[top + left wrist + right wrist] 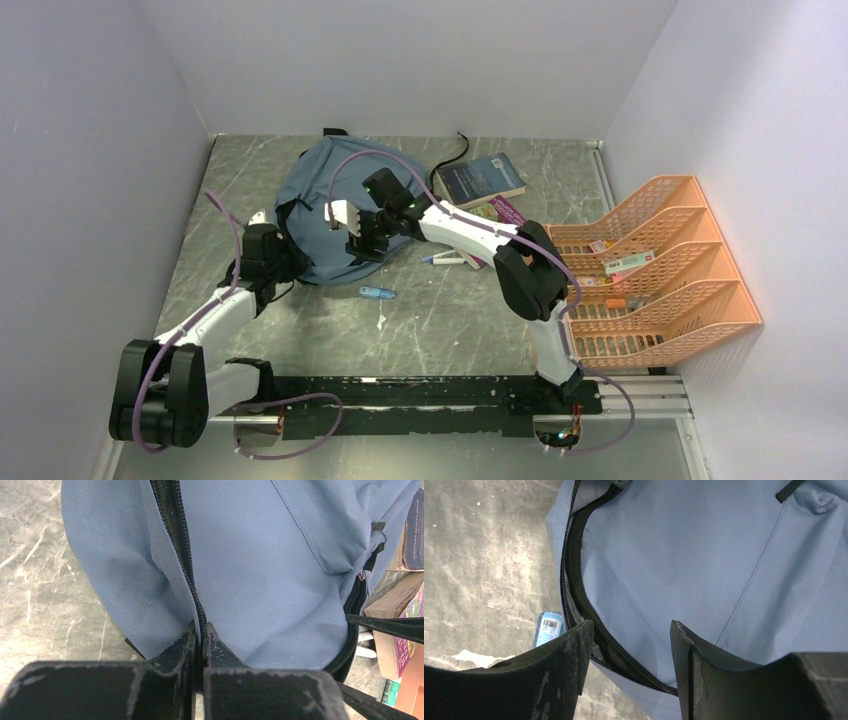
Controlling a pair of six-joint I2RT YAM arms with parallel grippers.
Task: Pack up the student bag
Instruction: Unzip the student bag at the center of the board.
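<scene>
Backpack [260, 570] pinched in left pincer [201, 628].

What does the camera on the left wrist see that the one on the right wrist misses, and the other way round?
Only the left wrist view: the left pincer shut on the bag at its zipper, and books at the right edge. Only the right wrist view: a small blue tube with a barcode lying on the table. Both: the right pincer open over the bag, the blue-grey bag, its black zipper and the grey marbled table.
</scene>
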